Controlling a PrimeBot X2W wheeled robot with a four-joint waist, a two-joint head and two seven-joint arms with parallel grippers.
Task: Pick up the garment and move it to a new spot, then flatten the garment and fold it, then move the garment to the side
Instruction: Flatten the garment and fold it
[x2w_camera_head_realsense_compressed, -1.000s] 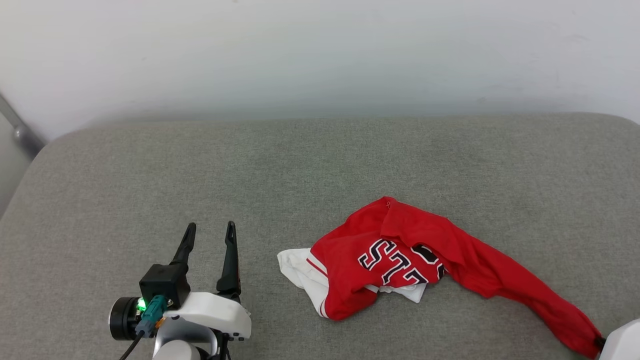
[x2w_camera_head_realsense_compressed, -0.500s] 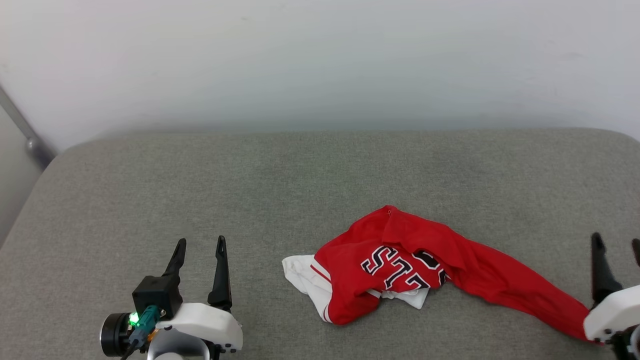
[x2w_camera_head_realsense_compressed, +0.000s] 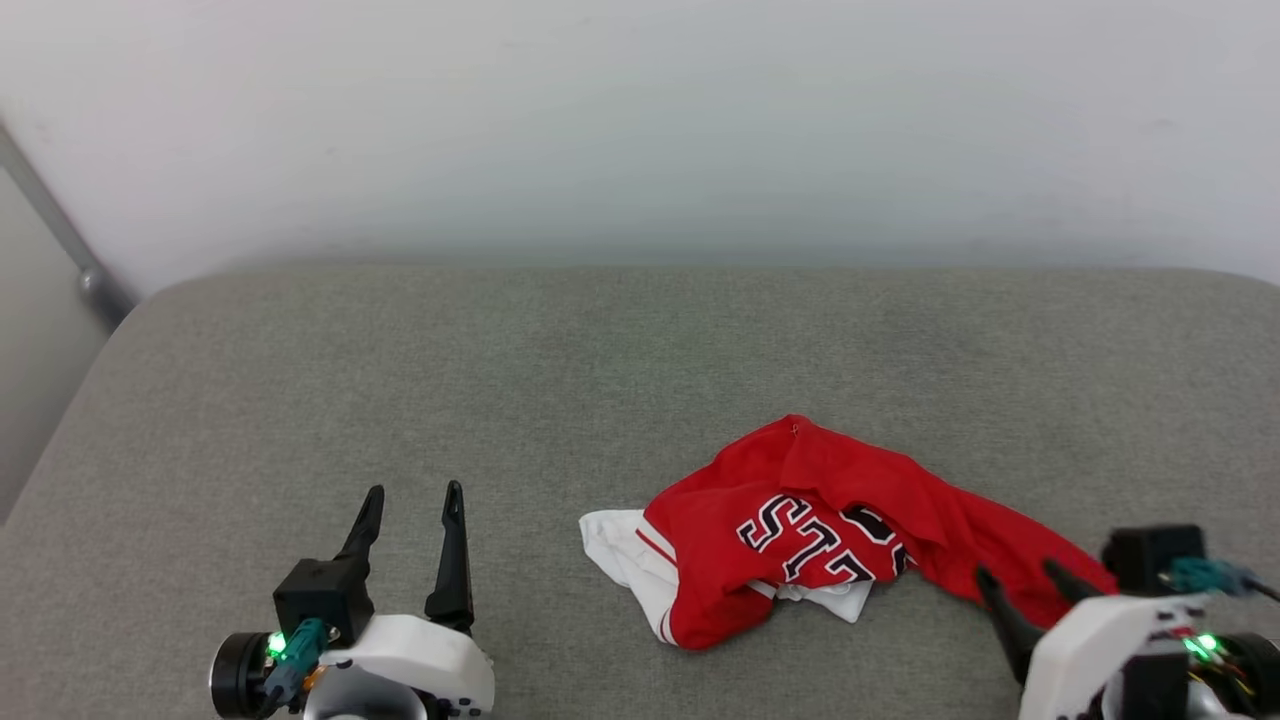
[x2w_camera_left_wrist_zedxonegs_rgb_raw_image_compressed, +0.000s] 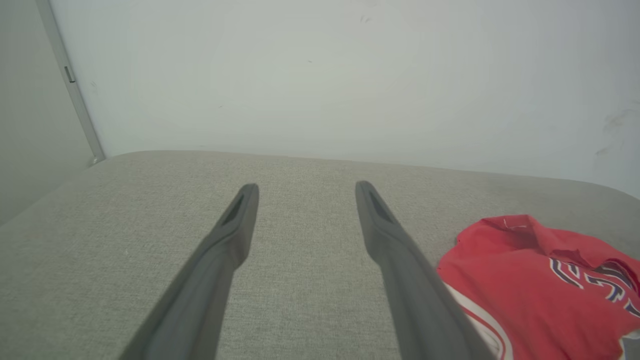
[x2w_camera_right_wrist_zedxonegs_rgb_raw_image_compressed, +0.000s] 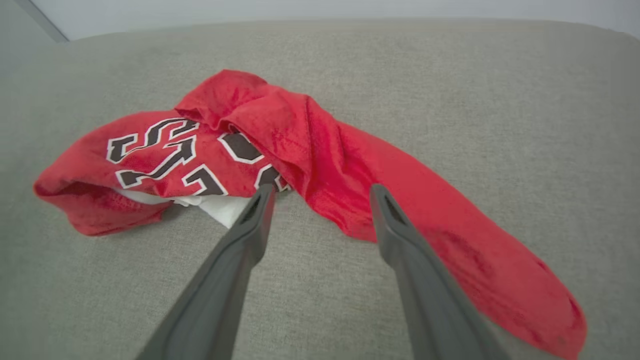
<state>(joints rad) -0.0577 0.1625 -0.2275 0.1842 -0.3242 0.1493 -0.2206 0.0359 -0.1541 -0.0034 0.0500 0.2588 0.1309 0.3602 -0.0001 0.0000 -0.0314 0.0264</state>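
My left gripper (x2w_camera_head_realsense_compressed: 415, 489) stands with fingers spread over bare grey cushion (x2w_camera_head_realsense_compressed: 600, 350). The run ahead of it is open as far as the white wall (x2w_camera_head_realsense_compressed: 640, 120), which closes the far side. A grey bar (x2w_camera_head_realsense_compressed: 60, 235) slants down at the far left corner, off the cushion. On the surface, the obstruction is the garment (x2w_camera_head_realsense_compressed: 800, 520), a crumpled heap right of centre. Its red tail runs to my right gripper (x2w_camera_head_realsense_compressed: 1017, 569), whose parted fingers point onto it; contact cannot be judged. Cushion left of and beyond the heap is passable.
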